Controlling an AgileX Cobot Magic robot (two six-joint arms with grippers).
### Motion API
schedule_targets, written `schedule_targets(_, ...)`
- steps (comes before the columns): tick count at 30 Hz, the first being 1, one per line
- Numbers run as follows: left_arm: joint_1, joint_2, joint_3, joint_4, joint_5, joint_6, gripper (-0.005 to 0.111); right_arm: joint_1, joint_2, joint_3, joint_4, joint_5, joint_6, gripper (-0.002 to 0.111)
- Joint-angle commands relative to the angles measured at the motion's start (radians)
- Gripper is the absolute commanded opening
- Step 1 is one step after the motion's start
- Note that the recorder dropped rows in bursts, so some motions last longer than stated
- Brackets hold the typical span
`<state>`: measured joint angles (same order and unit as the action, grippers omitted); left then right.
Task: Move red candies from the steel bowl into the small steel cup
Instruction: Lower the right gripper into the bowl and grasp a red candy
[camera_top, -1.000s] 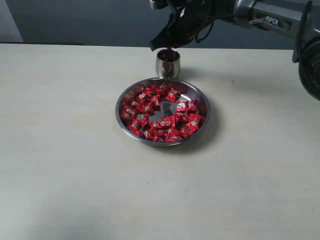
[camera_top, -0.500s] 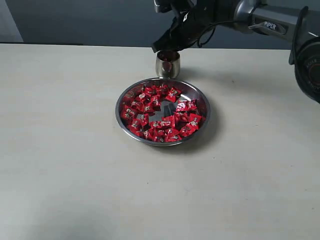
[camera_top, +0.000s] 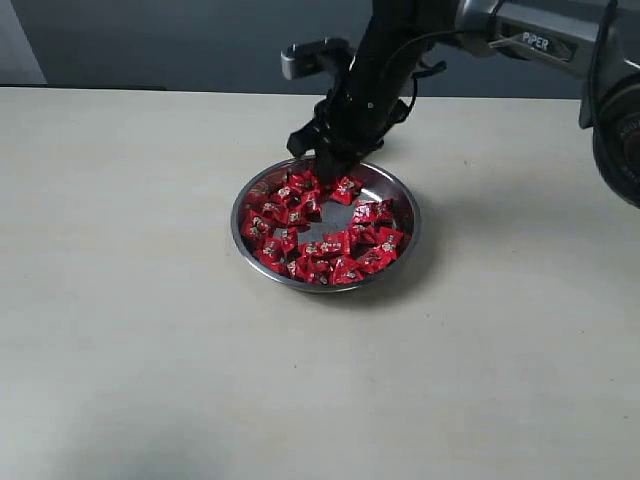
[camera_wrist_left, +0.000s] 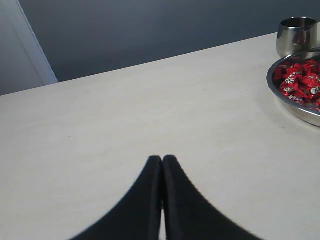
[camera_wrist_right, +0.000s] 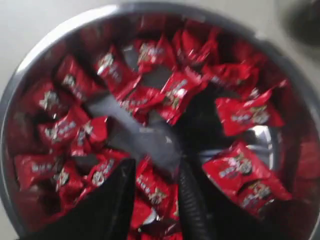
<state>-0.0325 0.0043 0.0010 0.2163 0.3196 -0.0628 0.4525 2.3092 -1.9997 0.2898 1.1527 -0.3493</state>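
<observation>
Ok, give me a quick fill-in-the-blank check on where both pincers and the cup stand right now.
1. The right pincer hangs over the red candies in the steel bowl with its jaws ____.
2. The left pincer, away from the bowl, is ____.
3. The small steel cup stands upright on the ____, outside the bowl.
Missing words: open; shut; table.

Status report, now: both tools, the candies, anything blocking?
Left tool shut, away over bare table. Right tool open, above red candies in steel bowl. Small steel cup upright beside bowl, nothing seen blocking it.
</observation>
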Motion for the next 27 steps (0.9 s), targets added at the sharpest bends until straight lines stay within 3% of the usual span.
schedule_targets(1, 0.000, -0.004, -0.001, 0.003, -0.007, -0.005, 0.000, 0.007, 0.027, -0.001, -0.013, 0.068, -0.024, 0.030)
schedule_targets(16, 0.000, -0.004, -0.001, 0.003, -0.007, -0.005, 0.000, 0.082, 0.038, 0.002, -0.017, 0.068, -0.024, 0.030)
schedule_targets(27, 0.000, -0.004, -0.001, 0.003, -0.007, -0.005, 0.000, 0.116, 0.025, 0.026, -0.131, 0.068, 0.011, 0.030)
